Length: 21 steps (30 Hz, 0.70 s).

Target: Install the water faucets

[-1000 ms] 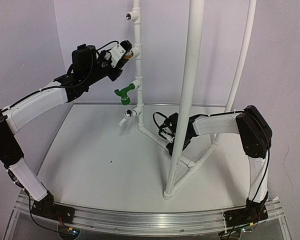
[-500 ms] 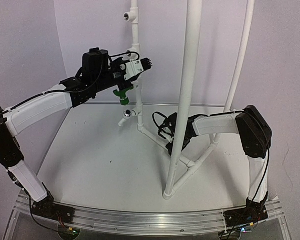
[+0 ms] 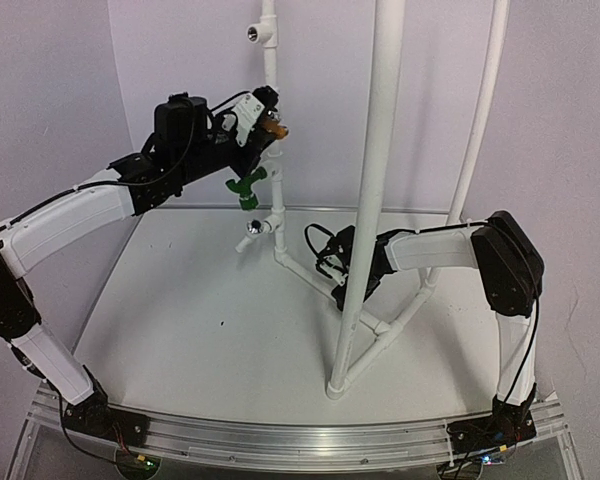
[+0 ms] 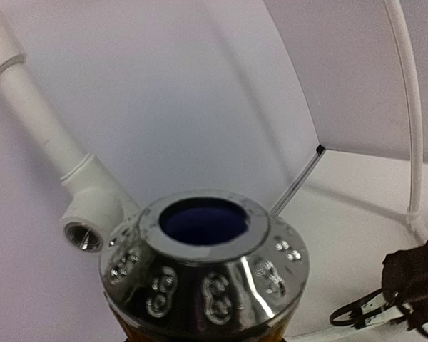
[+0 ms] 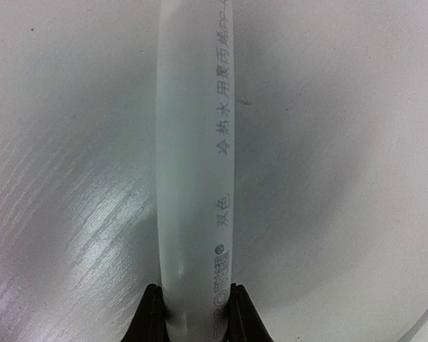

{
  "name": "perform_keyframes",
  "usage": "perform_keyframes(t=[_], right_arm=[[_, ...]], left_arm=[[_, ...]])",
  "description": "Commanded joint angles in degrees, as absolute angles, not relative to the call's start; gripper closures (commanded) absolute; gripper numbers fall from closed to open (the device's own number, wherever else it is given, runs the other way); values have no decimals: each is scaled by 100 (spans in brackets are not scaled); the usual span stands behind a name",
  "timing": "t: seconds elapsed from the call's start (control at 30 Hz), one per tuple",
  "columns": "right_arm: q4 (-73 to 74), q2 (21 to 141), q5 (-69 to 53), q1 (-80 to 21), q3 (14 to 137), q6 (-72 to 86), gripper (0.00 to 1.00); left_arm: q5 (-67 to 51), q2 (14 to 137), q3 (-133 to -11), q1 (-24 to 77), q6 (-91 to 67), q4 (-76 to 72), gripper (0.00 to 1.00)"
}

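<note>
My left gripper [image 3: 263,118] is shut on the brass-gold faucet [image 3: 274,128], held up beside the thin upright white pipe [image 3: 271,70]. In the left wrist view the faucet's shiny round knob [image 4: 207,271] fills the bottom and hides my fingers. An open white tee [image 4: 85,226] sits just left of the knob. The green faucet [image 3: 245,187] hangs from a tee lower on the same pipe. My right gripper [image 3: 340,265] is low on the table, shut on a white base pipe [image 5: 194,157], with its fingertips [image 5: 153,313] pressed against both sides.
Another open tee shows at the pipe's top [image 3: 256,33], and a white faucet below the green faucet [image 3: 251,240]. A thick white post [image 3: 373,190] and a slanted pipe [image 3: 480,120] rise at centre and right. Base pipes [image 3: 380,330] run across the white table [image 3: 200,330].
My left wrist has rolled and swung at the upright pipe, so the brass faucet now points right, past the pipe. The right arm has not moved.
</note>
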State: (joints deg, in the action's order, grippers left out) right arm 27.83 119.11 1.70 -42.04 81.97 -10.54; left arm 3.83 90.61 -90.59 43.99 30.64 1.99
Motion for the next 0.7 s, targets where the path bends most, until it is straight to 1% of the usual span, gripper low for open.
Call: perform_keyframes(t=[0.0,0.1,0.17,0.3,0.47,0.67], right_arm=[[2561,12134,66,-4329,8319,-1204,100],[2565,12156,53,-4334,8350,-1152,100],[2566,12171,54,-4333,8396,-1143,100],[2572,12174,49,-4333,8428,-1143,100],[2570,12189,46,-4333,8412,-1124,100],[2571,12189,46,-4333,8405,-1058,100]], left_arm=[[1363,8799,-10154,4375,-439,725,100],[1499,8998,-10600,4335,-1989,1223,100],[1460,9022,-10641,4200,-3055,1376,100],[474,8850,-10298,3445,-4892,1309,100],[-408,8873,-10132,2795,-5858,1275,100],[-736,9034,-10099,2780,-6179,1078,100]])
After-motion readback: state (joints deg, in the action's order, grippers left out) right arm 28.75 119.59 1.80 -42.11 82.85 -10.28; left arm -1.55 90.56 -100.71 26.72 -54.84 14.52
